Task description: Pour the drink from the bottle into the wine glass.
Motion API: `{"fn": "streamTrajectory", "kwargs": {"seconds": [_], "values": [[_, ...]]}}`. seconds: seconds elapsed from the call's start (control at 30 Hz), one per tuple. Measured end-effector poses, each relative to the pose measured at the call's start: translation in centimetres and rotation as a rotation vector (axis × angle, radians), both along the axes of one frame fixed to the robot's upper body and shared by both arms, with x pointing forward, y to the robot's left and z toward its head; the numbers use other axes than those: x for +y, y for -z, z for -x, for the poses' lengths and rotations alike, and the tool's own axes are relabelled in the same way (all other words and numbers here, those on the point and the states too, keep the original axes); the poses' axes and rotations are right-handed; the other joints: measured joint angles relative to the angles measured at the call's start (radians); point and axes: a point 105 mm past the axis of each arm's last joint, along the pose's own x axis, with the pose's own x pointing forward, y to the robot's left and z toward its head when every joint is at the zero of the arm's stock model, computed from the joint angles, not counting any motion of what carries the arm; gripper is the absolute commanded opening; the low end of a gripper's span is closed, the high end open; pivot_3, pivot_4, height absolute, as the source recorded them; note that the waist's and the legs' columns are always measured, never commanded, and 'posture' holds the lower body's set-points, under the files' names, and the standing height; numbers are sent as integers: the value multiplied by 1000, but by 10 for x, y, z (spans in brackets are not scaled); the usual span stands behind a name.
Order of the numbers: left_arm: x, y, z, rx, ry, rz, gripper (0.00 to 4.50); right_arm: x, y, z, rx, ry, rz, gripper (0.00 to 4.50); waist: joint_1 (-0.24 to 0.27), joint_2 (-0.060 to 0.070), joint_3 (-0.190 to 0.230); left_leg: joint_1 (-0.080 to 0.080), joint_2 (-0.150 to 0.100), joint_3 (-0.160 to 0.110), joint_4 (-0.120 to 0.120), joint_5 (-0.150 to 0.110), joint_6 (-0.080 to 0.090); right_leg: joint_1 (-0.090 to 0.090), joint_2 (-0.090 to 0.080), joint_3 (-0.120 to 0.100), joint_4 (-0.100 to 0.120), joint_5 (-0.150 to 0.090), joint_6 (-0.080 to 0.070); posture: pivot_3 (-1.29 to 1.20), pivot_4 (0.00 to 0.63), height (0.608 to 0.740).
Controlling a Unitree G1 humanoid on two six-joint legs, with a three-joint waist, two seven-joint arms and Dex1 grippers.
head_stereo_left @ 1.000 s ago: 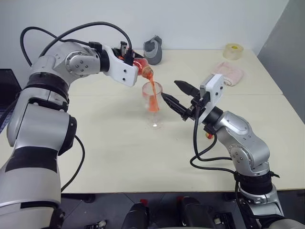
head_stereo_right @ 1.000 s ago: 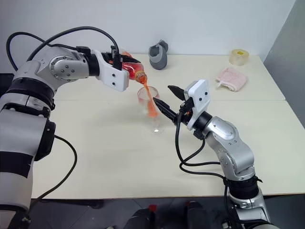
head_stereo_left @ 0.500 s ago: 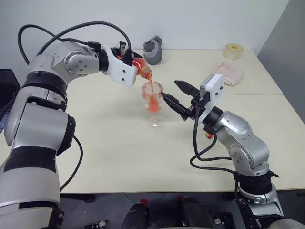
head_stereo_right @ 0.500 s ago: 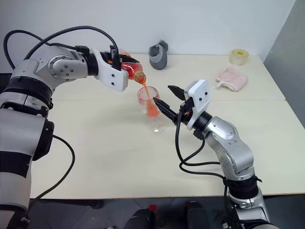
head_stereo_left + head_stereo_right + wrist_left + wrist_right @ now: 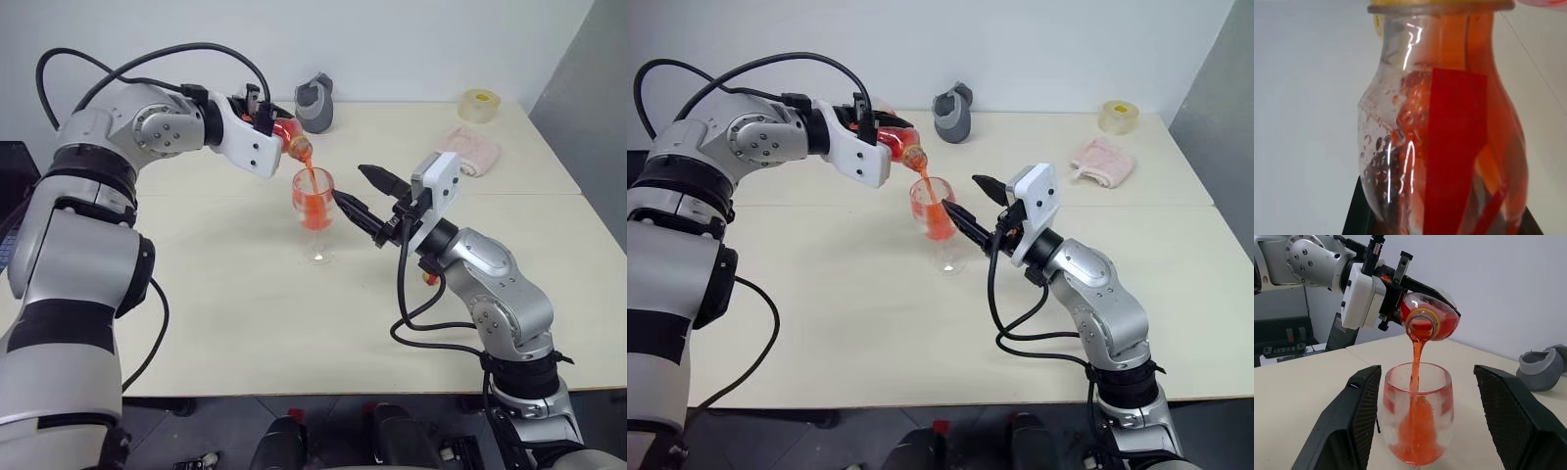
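Two claws are at work and I am in the middle of the pour: my left claw [image 5: 884, 135] is clamped on the bottle [image 5: 898, 147], tipped mouth-down over the wine glass [image 5: 314, 213], and a thin red-orange stream of the drink [image 5: 1415, 363] falls into the bowl. The glass stands mid-counter [image 5: 245, 313], its bowl about half full; in the left wrist view the bottle is part drained, with drink pooled toward the neck. My right claw [image 5: 1442, 418] is spread wide, both fingers just short of the bowl without gripping it. Next, I judge, I must hold the tilt steady, watch the level, then right the bottle before the bowl brims.
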Motion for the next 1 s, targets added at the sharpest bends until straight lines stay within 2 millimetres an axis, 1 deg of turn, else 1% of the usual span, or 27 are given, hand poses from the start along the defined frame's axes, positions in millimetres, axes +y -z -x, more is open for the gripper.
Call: {"fn": "streamTrajectory", "kwargs": {"seconds": [0.43, 0.63, 0.8, 1.0], "values": [[0, 0, 0, 4, -1, -2, 1026, 0, 0, 0, -2, -5, 3, 3233, 0, 0, 0, 0, 0, 0, 0, 0, 0, 0, 0, 0, 0, 0, 0, 0, 150, 740], [-2, -1, 1, 45, 3, 46, 1026, 0, 0, 0, -2, -5, 3, 3233, 0, 0, 0, 0, 0, 0, 0, 0, 0, 0, 0, 0, 0, 0, 0, 0, 150, 740], [-6, 3, 0, 120, 5, 131, 1026, 0, 1, 0, 0, -3, 3, 3233, -1, 0, 0, 0, 0, 0, 0, 0, 0, 0, 0, 0, 0, 0, 0, 0, 150, 740], [-9, -6, -1, 227, 13, 346, 1026, -1, 1, 0, 1, -2, 4, 3233, -4, 0, 0, 0, 0, 0, 1, 0, 0, 0, 0, 0, 1, 0, 0, 0, 150, 740]]}}
